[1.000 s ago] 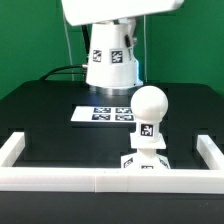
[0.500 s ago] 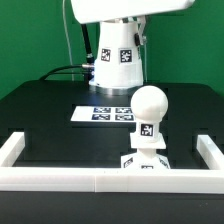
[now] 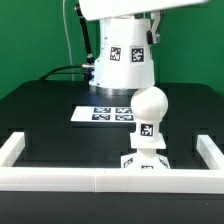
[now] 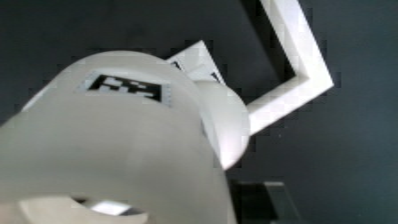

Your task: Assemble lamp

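Compared with the frame one second earlier, the shade [image 3: 127, 64] had shifted toward the exterior view's right and risen slightly, so that its lower rim sat just above and behind the ball top of the bulb [image 3: 150, 115]. The arm [image 3: 118, 8] reached down from the upper edge of the exterior view, its white housing directly above the shade, and the shade hung clear of the table [image 3: 40, 110], carried in the air with its wider end downward. The gripper showed at the right side of the shade's top in the exterior view, closed on it, and the wrist view was filled by the shade [image 4: 125, 140]; the shade's raised position indicated that it was held off the surface. The bulb stood upright on the base [image 3: 146, 162], which rested on the table just behind the front wall of the white frame [image 3: 100, 180]. The marker board [image 3: 102, 114] lay flat on the table behind the bulb and below the shade, apart from both. Square tags showed on the shade, the bulb neck and the base. In the wrist view a corner of the white frame [image 4: 294, 75] appeared past the shade against the dark table [image 4: 347, 160].
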Controlling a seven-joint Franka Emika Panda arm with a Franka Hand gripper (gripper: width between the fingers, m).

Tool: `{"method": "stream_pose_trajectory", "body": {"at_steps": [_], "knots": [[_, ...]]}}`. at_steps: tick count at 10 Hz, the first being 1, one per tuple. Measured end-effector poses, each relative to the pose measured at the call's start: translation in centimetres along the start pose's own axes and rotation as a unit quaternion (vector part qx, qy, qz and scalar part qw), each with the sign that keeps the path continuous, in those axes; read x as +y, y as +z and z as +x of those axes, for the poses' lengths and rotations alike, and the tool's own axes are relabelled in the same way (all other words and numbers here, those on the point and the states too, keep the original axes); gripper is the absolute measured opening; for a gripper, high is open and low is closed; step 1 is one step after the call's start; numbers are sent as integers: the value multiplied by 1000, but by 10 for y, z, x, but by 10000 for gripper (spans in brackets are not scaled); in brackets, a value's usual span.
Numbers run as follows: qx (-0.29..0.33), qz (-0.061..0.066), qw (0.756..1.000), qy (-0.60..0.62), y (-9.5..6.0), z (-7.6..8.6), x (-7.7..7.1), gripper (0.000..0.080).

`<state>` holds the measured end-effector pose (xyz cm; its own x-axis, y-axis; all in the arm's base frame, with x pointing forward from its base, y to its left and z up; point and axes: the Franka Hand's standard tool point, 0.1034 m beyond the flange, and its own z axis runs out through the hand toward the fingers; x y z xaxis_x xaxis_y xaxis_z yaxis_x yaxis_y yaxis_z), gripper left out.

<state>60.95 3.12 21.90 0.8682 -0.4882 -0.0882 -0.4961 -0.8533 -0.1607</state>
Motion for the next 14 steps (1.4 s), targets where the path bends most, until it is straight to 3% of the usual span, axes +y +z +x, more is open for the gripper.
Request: {"method": "stream_pose_trajectory", "body": {"at_steps": [2,4,6,11,14], "knots": [[0,-1,1000,8,9,-1,-13,44],[5,-4,1000,2,27,-4,-25,44],[6,-8,1000,-4,42,-6,-30,44],[7,-22,1000,-9,75,-8,-19,44],[14,-22,1000,-9,79,-7,-13,44]]}}
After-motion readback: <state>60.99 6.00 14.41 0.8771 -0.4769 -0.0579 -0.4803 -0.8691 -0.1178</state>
